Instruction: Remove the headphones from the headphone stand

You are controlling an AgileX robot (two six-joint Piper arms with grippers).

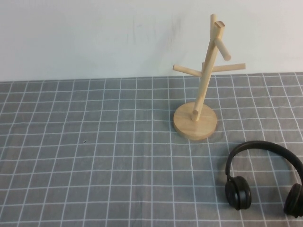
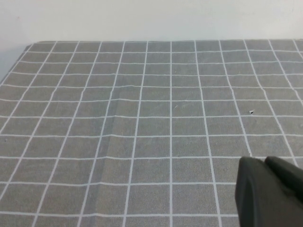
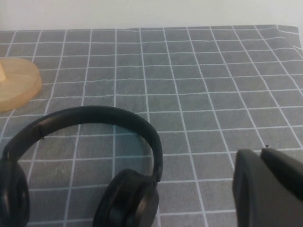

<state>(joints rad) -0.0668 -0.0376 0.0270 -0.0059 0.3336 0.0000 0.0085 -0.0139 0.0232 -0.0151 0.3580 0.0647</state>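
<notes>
The black headphones (image 1: 265,145) lie flat on the grey checked cloth at the front right, off the stand, headband arching toward the back. The wooden headphone stand (image 1: 208,71) stands upright behind them on its round base (image 1: 195,121), pegs bare. Neither gripper shows in the high view. In the right wrist view the right gripper (image 3: 259,152) is shut and empty, beside the headphones (image 3: 94,116), apart from the nearer ear cup (image 3: 127,203). The stand's base (image 3: 16,84) shows at that view's edge. The left gripper (image 2: 263,161) is shut and empty above bare cloth.
The grey cloth with a white grid (image 1: 94,156) covers the table up to a white wall (image 1: 94,38) at the back. A small dark speck (image 1: 84,141) lies on the cloth at the left.
</notes>
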